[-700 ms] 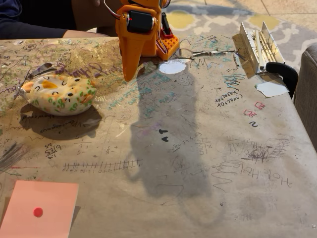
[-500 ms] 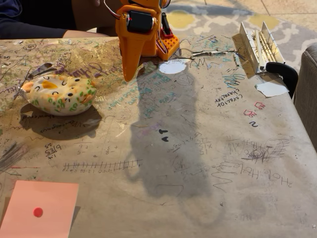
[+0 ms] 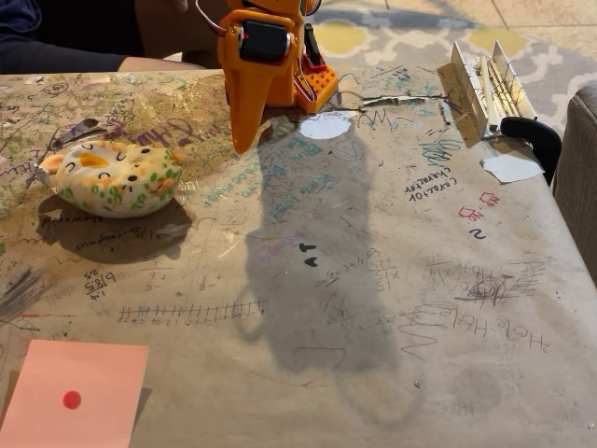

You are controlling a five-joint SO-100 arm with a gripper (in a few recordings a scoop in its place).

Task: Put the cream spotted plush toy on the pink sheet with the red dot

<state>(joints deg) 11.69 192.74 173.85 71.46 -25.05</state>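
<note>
Orange gripper [image 3: 244, 140] at top centre of the fixed view, tip pointing down at the scribbled paper-covered table [image 3: 373, 280]; finger spread not discernible. Cream spotted plush toy [image 3: 112, 177] resting on table at left, well apart from gripper. Pink sheet with the red dot [image 3: 75, 394] flat at bottom-left corner, bare.

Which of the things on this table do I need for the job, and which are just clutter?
Job: cream spotted plush toy, pink sheet with the red dot, gripper.
Clutter: white paper scraps, black clamp.
</note>
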